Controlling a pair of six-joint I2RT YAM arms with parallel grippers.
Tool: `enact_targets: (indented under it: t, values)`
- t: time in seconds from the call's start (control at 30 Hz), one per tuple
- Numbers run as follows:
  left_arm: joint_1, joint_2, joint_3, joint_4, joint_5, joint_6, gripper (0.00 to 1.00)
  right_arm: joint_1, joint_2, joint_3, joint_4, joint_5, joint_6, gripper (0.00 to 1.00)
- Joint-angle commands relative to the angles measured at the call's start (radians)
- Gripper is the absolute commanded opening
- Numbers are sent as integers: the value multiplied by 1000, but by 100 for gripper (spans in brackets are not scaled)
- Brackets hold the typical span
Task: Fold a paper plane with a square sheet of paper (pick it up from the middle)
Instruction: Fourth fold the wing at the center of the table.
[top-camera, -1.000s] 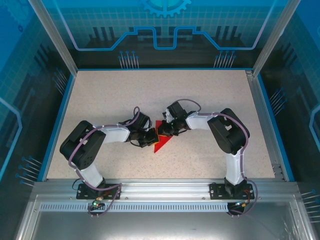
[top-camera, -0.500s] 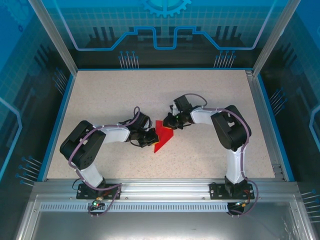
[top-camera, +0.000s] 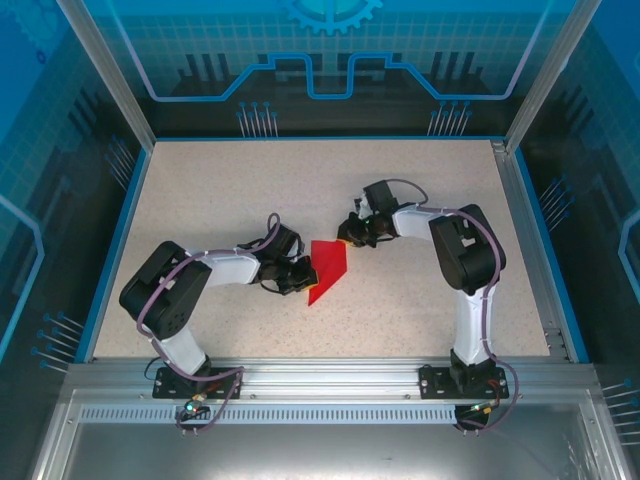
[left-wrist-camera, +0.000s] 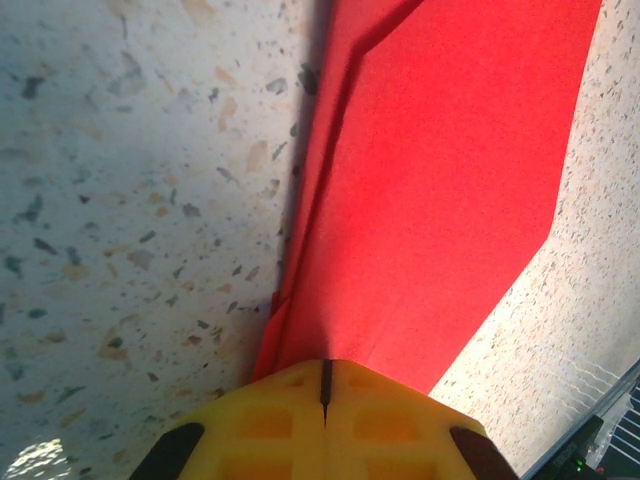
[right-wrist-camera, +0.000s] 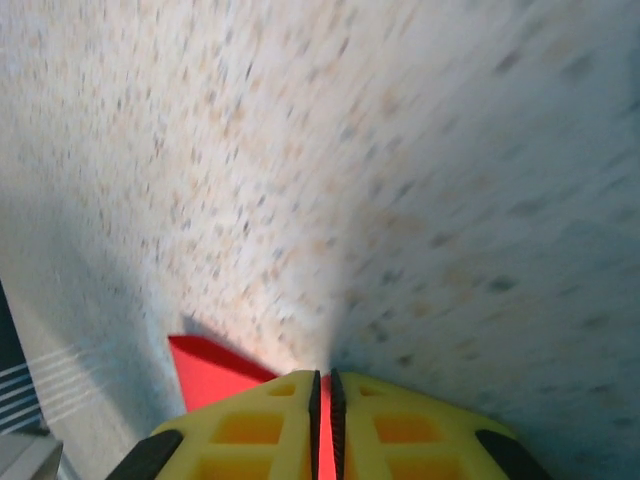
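Note:
The red square sheet of paper (top-camera: 328, 268), folded into a paper plane's narrow wedge, lies mid-table with its tip toward the near edge. My left gripper (top-camera: 303, 276) is shut on its left folded edge. In the left wrist view the yellow fingertips (left-wrist-camera: 270, 410) meet on the paper (left-wrist-camera: 440, 170), which stretches away from them. My right gripper (top-camera: 347, 237) sits at the sheet's far right corner. In the right wrist view its jaws stand a thin slit apart (right-wrist-camera: 324, 378) with red in the slit. A corner of the paper (right-wrist-camera: 205, 370) shows to their left.
The speckled tabletop (top-camera: 420, 190) has a blue rim and aluminium posts at its corners. A metal rail with both arm bases (top-camera: 320, 380) runs along the near edge. Both forearms reach inward over the middle of the table.
My right gripper has slid up and to the right along the paper, from its middle to its far right corner, uncovering more red. The left gripper and the paper have stayed put.

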Motion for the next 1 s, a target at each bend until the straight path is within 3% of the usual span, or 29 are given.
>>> enact_targets:
  t: [0.0, 0.23, 0.43, 0.7, 0.97]
  values:
    - [-10, 18, -57, -206, -69, 26, 3, -39, 35, 34, -44, 94, -25, 15]
    - [-10, 15, -58, -206, -69, 26, 3, -29, -58, 30, -62, 61, -47, 18]
    - [-10, 16, -50, -210, -70, 29, 3, 51, -149, -34, -50, 14, -69, 19]
    - [-9, 15, -34, -213, -60, 31, 4, 149, -88, -99, 31, -51, -14, 17]
    - [-10, -9, -11, -243, -48, 49, 5, 155, -20, -134, 26, -6, 4, 15]
